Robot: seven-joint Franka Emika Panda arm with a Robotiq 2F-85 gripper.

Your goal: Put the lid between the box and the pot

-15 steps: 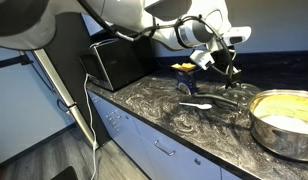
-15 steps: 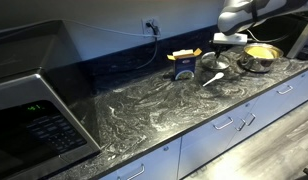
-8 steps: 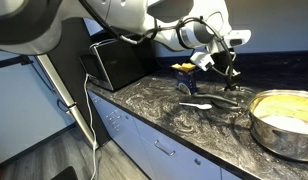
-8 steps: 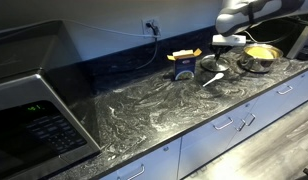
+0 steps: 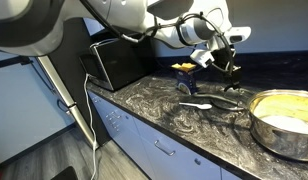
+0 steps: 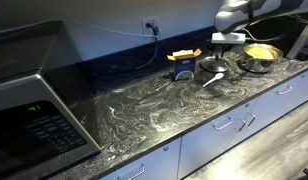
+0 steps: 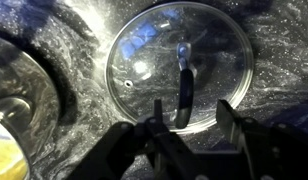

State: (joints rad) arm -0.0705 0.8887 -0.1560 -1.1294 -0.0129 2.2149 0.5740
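Note:
The glass lid [image 7: 179,60], with a thin metal rim and a dark arched handle, lies flat on the marbled counter. In both exterior views it rests between the dark blue box [image 5: 182,68] [image 6: 182,64] and the steel pot [image 5: 284,120] [image 6: 259,56]. My gripper [image 7: 191,104] hovers just above the lid's handle with its fingers apart and nothing clamped between them. It hangs over the lid [image 5: 222,100] [image 6: 216,65] in both exterior views, gripper [image 5: 230,68] [image 6: 228,40]. The pot's rim [image 7: 14,95] shows at the left of the wrist view.
A white spoon [image 5: 197,105] [image 6: 212,77] lies on the counter next to the lid. A black box-like appliance [image 5: 114,62] stands at the counter's far end, and a microwave [image 6: 34,110] fills one side. A cable hangs from the wall outlet [image 6: 150,27].
The gripper's fingers have spread apart, above the lid's handle, and the gripper has stayed at the same height. The lid stays on the counter.

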